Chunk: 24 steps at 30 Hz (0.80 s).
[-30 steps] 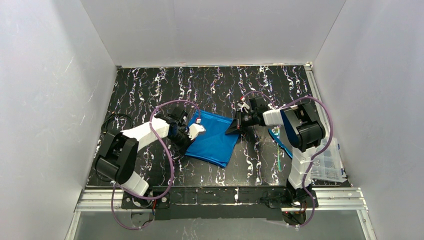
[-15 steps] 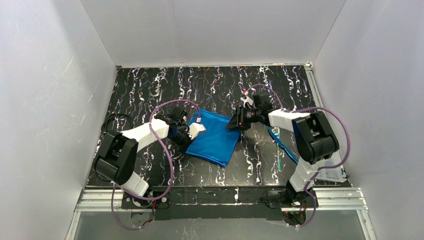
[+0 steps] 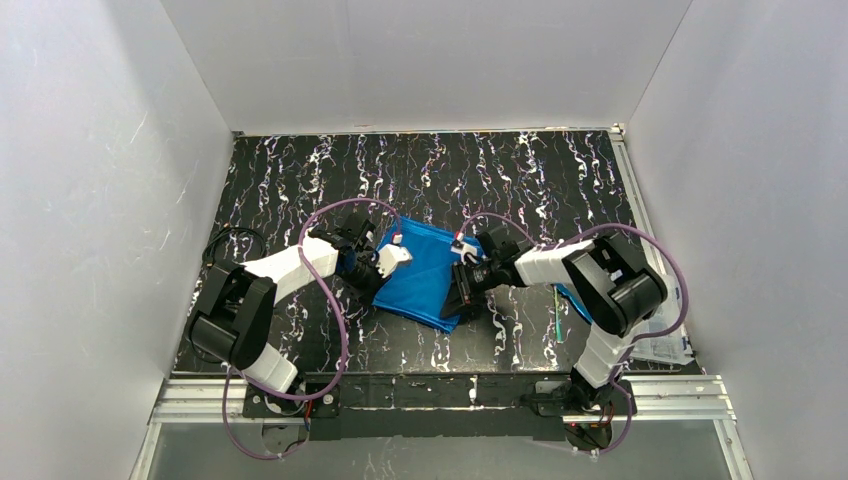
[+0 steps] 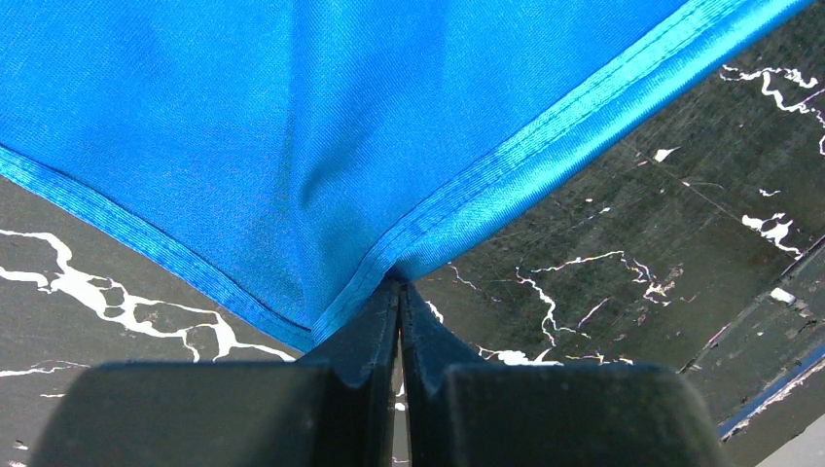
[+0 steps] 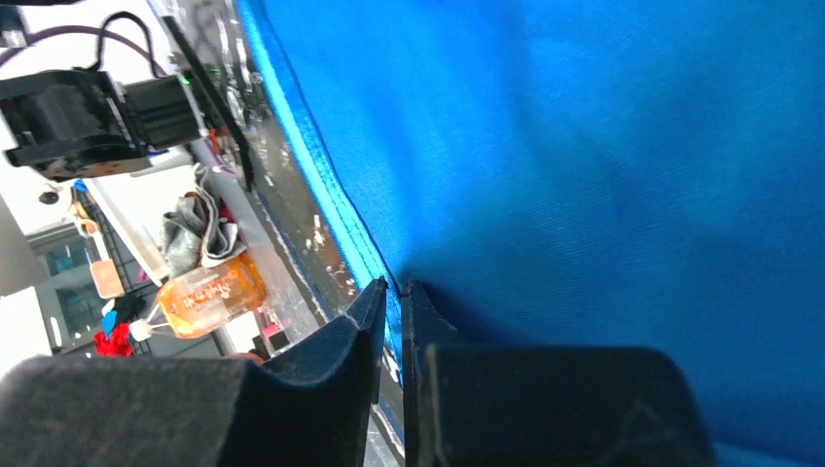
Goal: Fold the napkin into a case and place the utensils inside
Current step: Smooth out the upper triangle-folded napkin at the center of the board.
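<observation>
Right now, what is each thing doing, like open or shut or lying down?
napkin, lying mostly flat, pinched at two spots.
left gripper, shut on the napkin's corner.
right gripper, shut on the napkin's hem.
utensils, lying on the table, outside the napkin.

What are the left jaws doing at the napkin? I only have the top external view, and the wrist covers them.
Observer: On the left wrist view, the left jaws are shut on a corner of the napkin, right where two stitched hems meet.
Operator: And the right jaws?
Observer: The right wrist view shows them pinched on the napkin's hemmed edge, with blue cloth in the narrow gap between them.
Operator: Any bunching at the left corner?
Observer: Yes, a small crease puckers the cloth just above the pinch, and bare marbled table shows on both sides.
</observation>
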### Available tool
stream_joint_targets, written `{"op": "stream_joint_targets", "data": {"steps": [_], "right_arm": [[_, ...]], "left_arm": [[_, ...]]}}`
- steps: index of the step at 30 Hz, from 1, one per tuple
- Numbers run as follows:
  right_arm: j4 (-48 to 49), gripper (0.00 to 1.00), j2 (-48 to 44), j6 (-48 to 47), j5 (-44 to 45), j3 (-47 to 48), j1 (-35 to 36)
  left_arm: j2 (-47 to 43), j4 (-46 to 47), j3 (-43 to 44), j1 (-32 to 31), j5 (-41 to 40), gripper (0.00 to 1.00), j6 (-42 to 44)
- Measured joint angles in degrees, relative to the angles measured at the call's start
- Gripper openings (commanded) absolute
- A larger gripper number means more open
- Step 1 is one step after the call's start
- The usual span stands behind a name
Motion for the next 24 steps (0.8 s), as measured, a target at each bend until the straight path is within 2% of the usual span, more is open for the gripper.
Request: {"op": "stream_joint_targets", "data": {"steps": [4, 8, 16, 19, 24], "right_arm": [[0.0, 0.13, 2.5, -0.3, 1.1, 0.0, 0.8], [-0.3, 0.11, 2.4, -0.4, 2.0, 0.0, 0.8], [-5.1, 0.10, 0.3, -3.3, 7.6, 2.0, 0.9], [-6.1, 0.10, -0.1, -3.9, 8.7, 2.4, 0.9], [-6.8, 0.10, -0.2, -4.5, 9.3, 2.9, 0.9]], "left_arm": [[0.0, -0.3, 0.1, 0.0, 0.0, 0.04, 0.0], [-1.1, -3.0, 0.1, 0.0, -0.2, 0.14, 0.5], [-10.4, -13.4, 4.9, 0.0, 0.6, 0.22, 4.9], [-11.3, -13.6, 6.0, 0.0, 1.1, 0.31, 6.9], [-11.0, -10.0, 4.0, -0.2, 1.7, 0.32, 12.0]]}}
